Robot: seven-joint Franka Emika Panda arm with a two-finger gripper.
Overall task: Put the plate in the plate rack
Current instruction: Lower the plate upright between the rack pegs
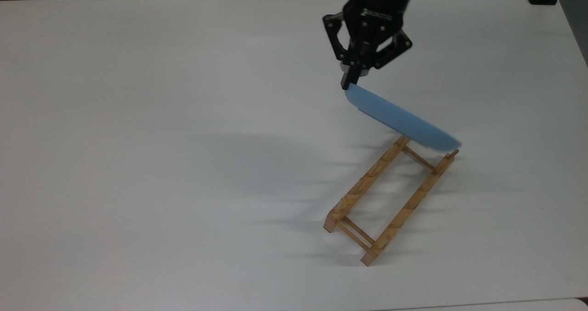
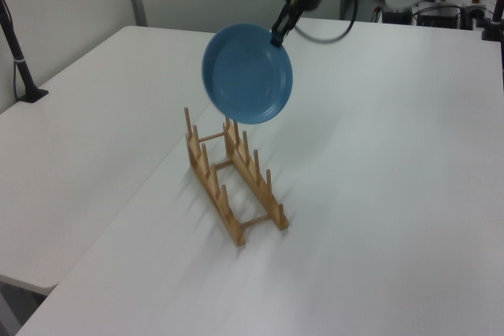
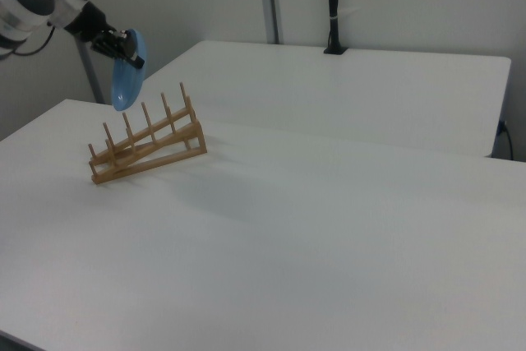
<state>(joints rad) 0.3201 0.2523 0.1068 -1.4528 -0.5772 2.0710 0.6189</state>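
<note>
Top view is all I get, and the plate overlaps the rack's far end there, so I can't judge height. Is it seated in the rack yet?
Observer: No. In the left view the plate hangs in the air, its lower rim about level with the top of the plate rack, not seated in it.
Operator: Is it upright enough to drop in?
Observer: Nearly. The right view shows it edge-on and close to vertical, with the hand gripping its upper rim.
</note>
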